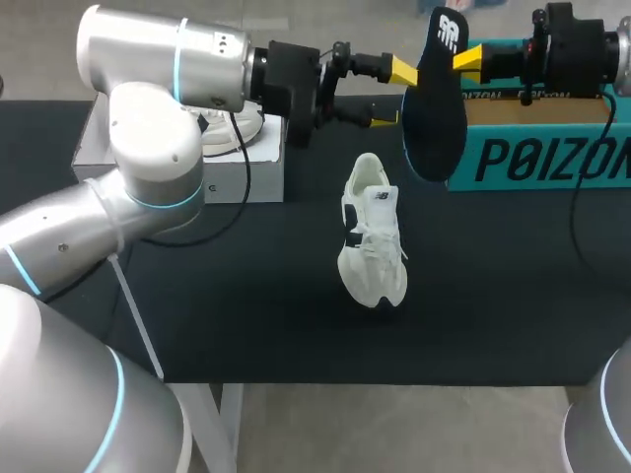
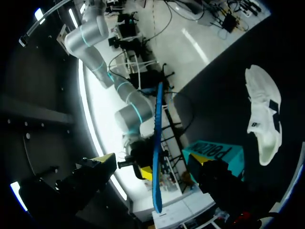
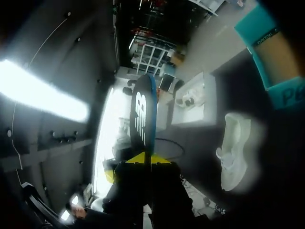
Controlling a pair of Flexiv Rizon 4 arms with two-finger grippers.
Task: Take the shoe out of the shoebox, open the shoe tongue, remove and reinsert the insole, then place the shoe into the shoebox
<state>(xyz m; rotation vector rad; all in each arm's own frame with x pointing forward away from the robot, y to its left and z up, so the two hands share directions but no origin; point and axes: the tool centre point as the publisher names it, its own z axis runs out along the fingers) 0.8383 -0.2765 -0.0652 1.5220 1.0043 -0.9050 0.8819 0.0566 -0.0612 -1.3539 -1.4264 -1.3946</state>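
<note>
**So: insole out and held in the air, shoe waiting on the worktop**

Head view: the right gripper [image 1: 463, 59] has its fingers pinched on the upper end of the dark insole [image 1: 434, 108]. The insole hangs upright above the worktop [image 1: 246, 296], in front of the teal shoebox [image 1: 552, 158]. My guess is it's held high to stay clear of the shoe and give the other arm access. The left gripper [image 1: 394, 95] sits just beside the insole's edge with its fingers spread wide. I can't tell from here whether they touch it. The white shoe [image 1: 373, 236] lies on the worktop, out of the shoebox, near the hanging insole and apart from both grippers, heel end toward the boxes. I read this as removal done, reinsert pending.

Left wrist view: the insole [image 2: 156, 143] shows edge-on between the left fingers with a gap on either side, so they bracket it without gripping. It looks like staging for a regrip or handover. The shoe [image 2: 262, 114] lies off to one side, with the shoebox [image 2: 214, 152] near it.

Right wrist view: the insole [image 3: 143, 114] rises from between the right fingers, which are clamped on it. The shoe [image 3: 233, 152] is beside it on the worktop, with the shoebox [image 3: 281, 71] beyond.

Surface: black worktop. A white box [image 1: 256, 172] sits at the back on the left side, partly behind the left arm.
</note>
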